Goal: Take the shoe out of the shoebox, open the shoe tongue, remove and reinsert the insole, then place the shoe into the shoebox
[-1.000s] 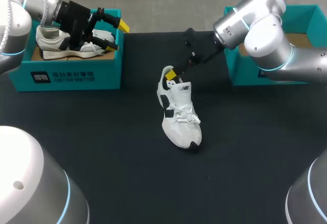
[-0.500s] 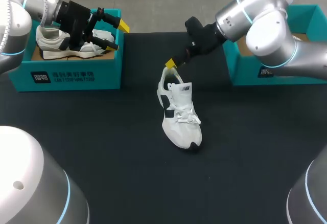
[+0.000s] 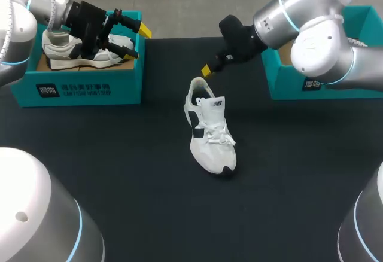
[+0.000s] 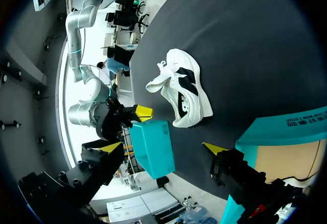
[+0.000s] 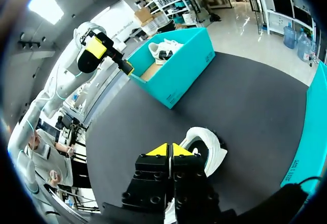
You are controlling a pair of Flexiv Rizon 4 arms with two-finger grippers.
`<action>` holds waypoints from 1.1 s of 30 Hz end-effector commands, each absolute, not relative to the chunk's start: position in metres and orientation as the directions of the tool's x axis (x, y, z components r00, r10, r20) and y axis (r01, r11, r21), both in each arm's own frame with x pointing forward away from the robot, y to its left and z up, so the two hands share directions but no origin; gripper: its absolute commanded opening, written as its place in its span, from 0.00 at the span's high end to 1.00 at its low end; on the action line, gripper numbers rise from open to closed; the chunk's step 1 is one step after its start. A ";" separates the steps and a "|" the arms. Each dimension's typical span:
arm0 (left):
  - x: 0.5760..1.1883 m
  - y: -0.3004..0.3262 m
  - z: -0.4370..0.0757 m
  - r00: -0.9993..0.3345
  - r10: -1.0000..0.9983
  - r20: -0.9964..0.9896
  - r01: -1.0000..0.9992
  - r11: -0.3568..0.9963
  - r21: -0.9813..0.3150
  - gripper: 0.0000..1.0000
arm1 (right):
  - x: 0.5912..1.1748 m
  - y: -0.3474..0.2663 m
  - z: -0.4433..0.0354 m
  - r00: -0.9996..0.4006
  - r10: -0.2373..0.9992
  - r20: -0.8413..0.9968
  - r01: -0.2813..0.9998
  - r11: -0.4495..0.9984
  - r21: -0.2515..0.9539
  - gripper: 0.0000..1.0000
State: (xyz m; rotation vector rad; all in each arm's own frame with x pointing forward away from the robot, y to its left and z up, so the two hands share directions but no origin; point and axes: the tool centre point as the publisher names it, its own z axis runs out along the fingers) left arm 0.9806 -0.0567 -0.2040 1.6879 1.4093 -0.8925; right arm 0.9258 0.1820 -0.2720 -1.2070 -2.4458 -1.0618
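Note:
A white shoe with black side patches lies on the black table, toe toward the front, laces loose. My right gripper hangs just behind and above its heel, shut, with nothing between the yellow tips. In the right wrist view that gripper has its tips pressed together over the shoe's heel opening. My left gripper stands open over the right end of the left teal shoebox, which holds a second white shoe. The left wrist view has the table shoe far ahead of its spread fingers.
A second teal box stands at the table's right, behind my right arm; it appears as in the left wrist view. The left shoebox lies to the left of the right gripper. Bare black table surrounds the shoe.
My right gripper rose out of the shoe's heel opening, and its fingers closed. The shoe and the left arm stayed put.

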 end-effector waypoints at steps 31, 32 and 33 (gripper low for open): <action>0.980 -0.056 -0.204 0.152 0.467 -0.871 0.987 -0.114 0.111 0.00 | 0.923 0.165 -0.291 -0.356 0.929 0.100 0.885 0.301 0.355 1.00; 0.980 -0.056 -0.204 0.152 0.467 -0.871 0.987 -0.114 0.111 0.00 | 0.923 0.165 -0.291 -0.356 0.929 0.100 0.885 0.301 0.355 1.00; 0.980 -0.056 -0.204 0.152 0.467 -0.871 0.987 -0.114 0.111 0.00 | 0.923 0.165 -0.291 -0.356 0.929 0.100 0.885 0.301 0.355 1.00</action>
